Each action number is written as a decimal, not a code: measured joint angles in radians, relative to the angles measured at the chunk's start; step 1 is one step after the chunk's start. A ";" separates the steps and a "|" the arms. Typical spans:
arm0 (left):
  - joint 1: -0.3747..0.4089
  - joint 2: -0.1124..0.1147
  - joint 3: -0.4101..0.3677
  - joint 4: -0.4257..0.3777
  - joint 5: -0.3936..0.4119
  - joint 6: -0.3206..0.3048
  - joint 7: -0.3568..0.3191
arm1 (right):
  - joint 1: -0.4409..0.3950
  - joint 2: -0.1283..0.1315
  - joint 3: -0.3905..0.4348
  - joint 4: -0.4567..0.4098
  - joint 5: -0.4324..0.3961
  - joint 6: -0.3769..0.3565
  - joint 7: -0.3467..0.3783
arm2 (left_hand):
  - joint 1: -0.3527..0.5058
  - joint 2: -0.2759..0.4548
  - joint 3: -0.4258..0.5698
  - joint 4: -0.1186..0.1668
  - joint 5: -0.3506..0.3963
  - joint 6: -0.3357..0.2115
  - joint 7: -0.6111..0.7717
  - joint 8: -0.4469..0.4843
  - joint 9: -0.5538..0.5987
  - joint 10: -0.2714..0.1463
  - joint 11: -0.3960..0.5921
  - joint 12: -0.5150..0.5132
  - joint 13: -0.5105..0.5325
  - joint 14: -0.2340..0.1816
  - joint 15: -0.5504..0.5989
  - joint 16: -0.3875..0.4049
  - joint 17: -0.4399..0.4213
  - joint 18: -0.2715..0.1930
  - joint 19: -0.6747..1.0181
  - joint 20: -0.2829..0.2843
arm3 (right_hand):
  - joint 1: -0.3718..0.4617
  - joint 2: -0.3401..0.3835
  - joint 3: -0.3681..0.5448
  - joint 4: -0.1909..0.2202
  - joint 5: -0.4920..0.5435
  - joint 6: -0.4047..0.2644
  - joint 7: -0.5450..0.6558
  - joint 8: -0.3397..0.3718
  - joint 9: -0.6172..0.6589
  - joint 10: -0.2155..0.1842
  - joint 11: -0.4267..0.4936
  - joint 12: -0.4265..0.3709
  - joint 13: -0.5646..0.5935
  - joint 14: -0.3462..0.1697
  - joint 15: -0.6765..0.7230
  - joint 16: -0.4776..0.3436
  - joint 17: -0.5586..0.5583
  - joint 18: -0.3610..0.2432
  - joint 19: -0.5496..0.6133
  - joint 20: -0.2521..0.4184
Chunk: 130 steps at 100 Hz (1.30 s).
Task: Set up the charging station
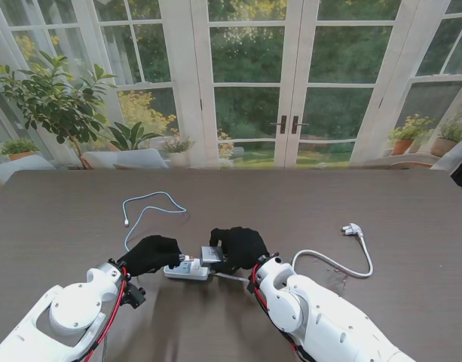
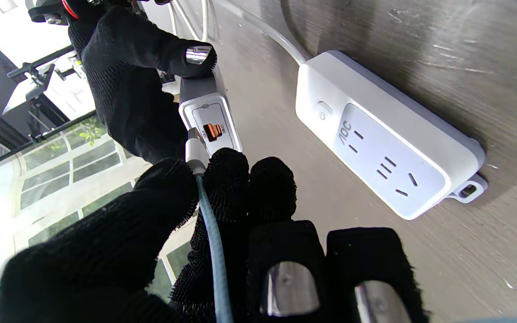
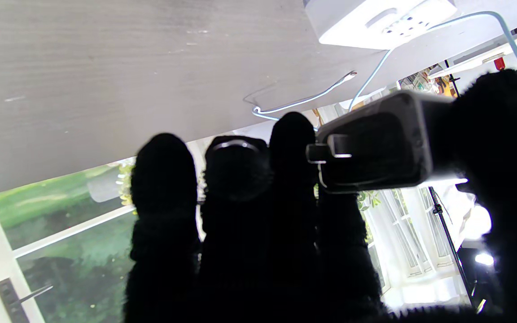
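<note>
Both hands meet: charger (image 2: 209,119), cable plug (image 2: 195,150).

The power strip (image 1: 187,270) lies flat on the table (image 1: 381,204) just in front of me, between my left hand (image 1: 149,254) and my right hand (image 1: 240,247), with its cord (image 1: 332,263) running off to my right to a plug (image 1: 353,229) lying well apart from it. My right hand holds the charger (image 1: 212,254) off the table, just beyond the strip's right end; my left hand holds the cable connector (image 2: 194,150) right at the charger's port face. The cable (image 1: 149,207) loops away on the table, farther from me and to my left.
</note>
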 measured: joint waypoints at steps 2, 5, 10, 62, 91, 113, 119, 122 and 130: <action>0.000 0.000 0.000 0.000 -0.001 0.000 0.000 | 0.000 -0.001 0.000 0.000 0.000 0.001 0.000 | 0.000 0.000 0.000 0.000 0.000 0.000 0.000 0.000 0.000 0.000 0.000 0.000 0.000 0.000 0.000 0.000 0.000 0.000 0.000 0.000 | 0.000 0.000 0.000 0.000 0.000 0.000 0.000 0.000 0.000 0.000 0.000 0.000 0.000 0.000 0.000 0.000 0.000 0.000 0.000 0.000; -0.001 0.000 0.001 0.000 -0.001 0.000 0.000 | 0.000 -0.001 0.000 0.000 0.001 0.001 -0.001 | 0.000 0.000 0.000 0.000 0.000 0.000 0.000 0.000 0.000 0.000 0.000 0.000 0.000 0.000 0.000 0.000 0.000 0.000 0.000 0.000 | 0.000 0.000 0.000 0.000 0.000 0.000 0.000 0.001 0.000 0.000 0.000 0.001 0.000 0.004 0.000 0.000 0.000 0.000 0.000 0.000; -0.002 0.000 0.004 0.003 -0.002 0.000 0.001 | 0.001 -0.002 -0.002 0.001 0.002 0.001 -0.004 | 0.000 0.000 0.000 0.000 0.000 0.000 0.000 0.000 0.000 0.000 0.000 0.000 0.000 0.000 0.000 0.000 0.000 0.000 0.000 0.000 | 0.000 0.000 0.000 0.000 0.000 0.000 0.000 0.001 0.000 0.000 0.000 0.002 0.000 0.007 0.000 0.000 0.000 0.000 0.000 0.000; -0.020 -0.007 0.024 0.036 -0.006 -0.008 0.022 | 0.011 -0.018 -0.024 0.027 0.018 -0.007 -0.028 | 0.000 0.000 0.000 0.000 0.000 0.000 0.000 0.000 0.000 0.000 0.000 0.000 0.000 0.000 0.000 0.000 0.000 0.000 0.000 -0.010 | 0.000 0.000 0.000 0.000 0.000 0.000 0.000 0.001 0.000 0.000 0.000 0.002 0.000 0.008 0.000 0.000 -0.005 0.000 0.000 0.001; -0.025 -0.010 0.027 0.045 -0.004 -0.006 0.030 | 0.013 -0.026 -0.028 0.036 0.025 -0.014 -0.040 | 0.000 0.000 0.000 0.000 0.001 0.000 -0.001 0.000 0.007 0.000 -0.006 0.000 0.002 0.002 0.000 0.000 0.000 0.000 0.000 -0.012 | 0.000 0.000 0.000 0.000 0.000 0.000 0.000 0.001 0.000 0.001 0.000 0.003 0.000 0.008 0.000 0.000 -0.008 0.000 0.000 0.001; -0.026 -0.010 0.028 0.051 -0.004 -0.007 0.030 | 0.013 -0.026 -0.028 0.036 0.026 -0.018 -0.036 | 0.000 0.000 0.000 0.000 0.001 0.000 -0.001 0.000 0.007 0.000 -0.006 0.000 0.002 0.003 0.000 0.000 0.000 0.000 0.000 -0.013 | 0.000 0.000 0.000 0.000 0.000 0.000 0.000 0.001 0.000 0.001 0.000 0.004 0.000 0.009 0.000 0.000 -0.008 0.000 0.000 0.003; -0.028 -0.011 0.029 0.054 -0.004 -0.008 0.032 | 0.013 -0.026 -0.028 0.035 0.026 -0.019 -0.034 | 0.000 0.000 0.000 0.000 0.001 0.000 -0.001 0.000 0.007 0.000 -0.006 0.000 0.002 0.003 0.000 -0.006 0.000 0.001 0.000 -0.013 | 0.000 0.000 0.000 0.000 0.000 0.000 0.000 0.001 0.000 0.001 0.000 0.004 0.000 0.009 0.000 0.000 -0.008 0.000 0.000 0.003; -0.029 -0.011 0.030 0.056 -0.004 -0.009 0.033 | 0.012 -0.026 -0.028 0.034 0.026 -0.021 -0.034 | 0.000 0.000 0.000 0.000 0.001 0.000 -0.001 0.000 0.007 0.000 -0.006 0.000 0.002 0.003 0.000 -0.007 0.000 0.001 0.000 -0.013 | 0.000 0.000 0.000 0.000 0.000 0.000 0.000 0.001 0.000 0.001 0.000 0.004 0.000 0.009 0.000 0.000 -0.008 0.000 0.000 0.004; -0.031 -0.011 0.031 0.059 -0.003 -0.010 0.034 | 0.012 -0.026 -0.028 0.034 0.026 -0.023 -0.034 | 0.000 0.000 0.000 0.000 0.001 0.000 -0.001 0.000 0.007 0.000 -0.007 0.000 0.002 0.003 0.000 -0.007 0.000 0.001 0.000 -0.013 | 0.000 0.000 0.000 0.000 0.000 0.000 0.000 0.001 0.000 0.002 0.000 0.004 0.000 0.009 0.000 0.000 -0.009 0.000 0.000 0.007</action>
